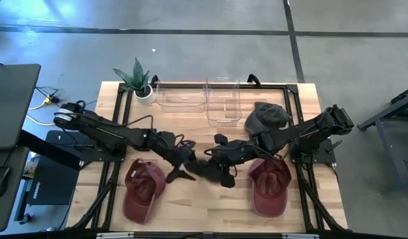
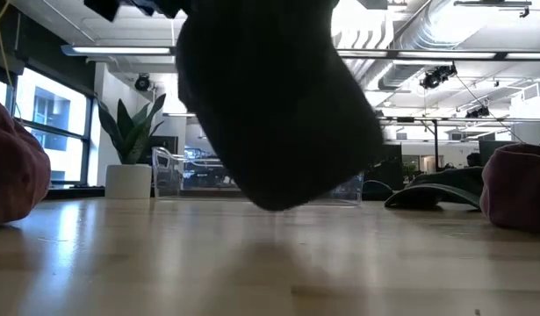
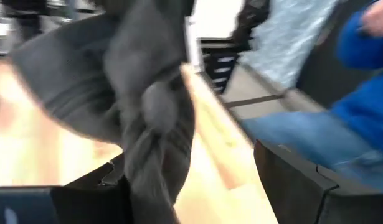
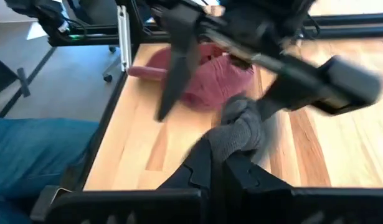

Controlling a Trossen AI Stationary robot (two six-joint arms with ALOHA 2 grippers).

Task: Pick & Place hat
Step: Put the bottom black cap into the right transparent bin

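- now my right tool (image 4: 225, 155) pinches a bunched fold of the soft grey hat (image 4: 241, 127) above mid counter (image 1: 204, 206), wood planks.
- my left tool (image 1: 180, 166) stands spread beside it.

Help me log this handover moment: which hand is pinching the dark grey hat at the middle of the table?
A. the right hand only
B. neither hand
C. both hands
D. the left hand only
A: the right hand is shut on a bunched fold of the dark grey hat, while the left hand stands open beside it, its fingers spread and gripping nothing.
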